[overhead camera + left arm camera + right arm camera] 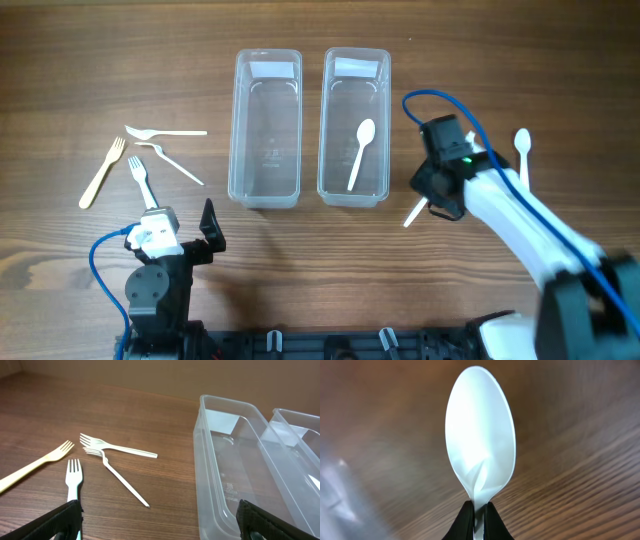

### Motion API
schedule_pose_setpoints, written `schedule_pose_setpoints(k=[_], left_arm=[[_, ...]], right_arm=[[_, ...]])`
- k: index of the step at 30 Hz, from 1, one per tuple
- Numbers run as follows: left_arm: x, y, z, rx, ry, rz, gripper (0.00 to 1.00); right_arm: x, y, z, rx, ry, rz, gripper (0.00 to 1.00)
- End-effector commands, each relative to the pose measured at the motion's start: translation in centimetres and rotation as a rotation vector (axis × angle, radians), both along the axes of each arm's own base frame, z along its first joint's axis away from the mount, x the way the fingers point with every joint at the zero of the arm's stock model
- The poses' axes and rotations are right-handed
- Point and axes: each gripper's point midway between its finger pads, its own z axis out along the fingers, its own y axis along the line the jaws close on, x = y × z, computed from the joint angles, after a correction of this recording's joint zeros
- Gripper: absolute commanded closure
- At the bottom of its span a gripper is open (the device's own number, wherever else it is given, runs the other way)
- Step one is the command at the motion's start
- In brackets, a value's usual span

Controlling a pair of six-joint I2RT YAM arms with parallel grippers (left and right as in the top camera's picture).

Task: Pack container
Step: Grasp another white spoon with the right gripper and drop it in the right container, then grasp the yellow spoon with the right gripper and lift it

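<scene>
Two clear plastic containers stand side by side: the left one [266,128] holds nothing, the right one [353,125] holds a white spoon [360,152]. My right gripper [436,196] is shut on another white spoon [480,440] by its neck, just right of the right container; its handle tip [412,216] sticks out below. A third white spoon [522,150] lies at the far right. Forks lie on the left: a beige one [102,172] and three white ones [165,132], [172,163], [142,182]. My left gripper [160,522] is open and empty near the front edge.
The left container [235,475] fills the right of the left wrist view, with the forks [112,450] to its left on the wooden table. The right arm's blue cable [440,100] loops above the gripper.
</scene>
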Motion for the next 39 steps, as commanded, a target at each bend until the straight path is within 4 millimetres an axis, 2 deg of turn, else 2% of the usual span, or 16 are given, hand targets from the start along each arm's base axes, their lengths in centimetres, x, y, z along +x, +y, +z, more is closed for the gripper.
schedule_pose_setpoints(k=[1, 2, 5, 7, 8, 10, 15, 16, 18, 21, 23, 25, 29, 34, 36, 39], left_arm=[[0.0, 0.1, 0.0, -0.008, -0.006, 0.008, 0.00], [0.0, 0.1, 0.0, -0.008, -0.006, 0.008, 0.00], [0.0, 0.1, 0.0, -0.008, -0.006, 0.008, 0.00], [0.0, 0.1, 0.0, -0.008, -0.006, 0.008, 0.00], [0.0, 0.1, 0.0, -0.008, -0.006, 0.008, 0.00], [0.0, 0.1, 0.0, -0.008, -0.006, 0.008, 0.00], [0.0, 0.1, 0.0, -0.008, -0.006, 0.008, 0.00], [0.0, 0.1, 0.0, -0.008, -0.006, 0.008, 0.00], [0.0, 0.1, 0.0, -0.008, -0.006, 0.008, 0.00], [0.0, 0.1, 0.0, -0.008, -0.006, 0.008, 0.00], [0.0, 0.1, 0.0, -0.008, -0.006, 0.008, 0.00], [0.0, 0.1, 0.0, -0.008, -0.006, 0.008, 0.00], [0.0, 0.1, 0.0, -0.008, -0.006, 0.008, 0.00], [0.0, 0.1, 0.0, -0.008, -0.006, 0.008, 0.00], [0.0, 0.1, 0.0, -0.008, -0.006, 0.008, 0.00], [0.0, 0.1, 0.0, -0.008, -0.006, 0.008, 0.00]], right_arm=[[2.7, 2.1, 9.1, 0.003, -0.300, 0.232, 0.96], [2.9, 3.7, 12.0, 0.021, -0.409, 0.346, 0.96], [3.1, 7.6, 17.6, 0.044, -0.642, 0.580, 0.96], [3.2, 9.4, 19.5, 0.035, -0.736, 0.662, 0.96], [4.1, 11.0, 19.3, 0.048, -0.756, 0.684, 0.96], [5.1, 11.6, 18.0, 0.047, -0.737, 0.689, 0.96], [7.5, 13.9, 12.7, 0.084, -0.647, 0.733, 0.96], [7.9, 14.1, 12.1, 0.084, -0.639, 0.731, 0.91], [8.3, 14.3, 11.8, 0.086, -0.646, 0.729, 0.53], [8.2, 14.2, 13.9, 0.078, -0.697, 0.739, 0.44], [7.7, 12.8, 16.4, 0.010, -0.727, 0.729, 0.44], [6.6, 8.8, 19.0, -0.121, -0.719, 0.630, 0.41], [2.6, 0.9, 22.2, -0.375, -0.654, 0.593, 0.37], [-1.3, -8.1, 22.5, -0.524, -0.518, 0.455, 0.42], [-1.8, -10.1, 21.9, -0.535, -0.470, 0.429, 0.46], [-1.9, -11.4, 20.2, -0.525, -0.388, 0.482, 0.47]])
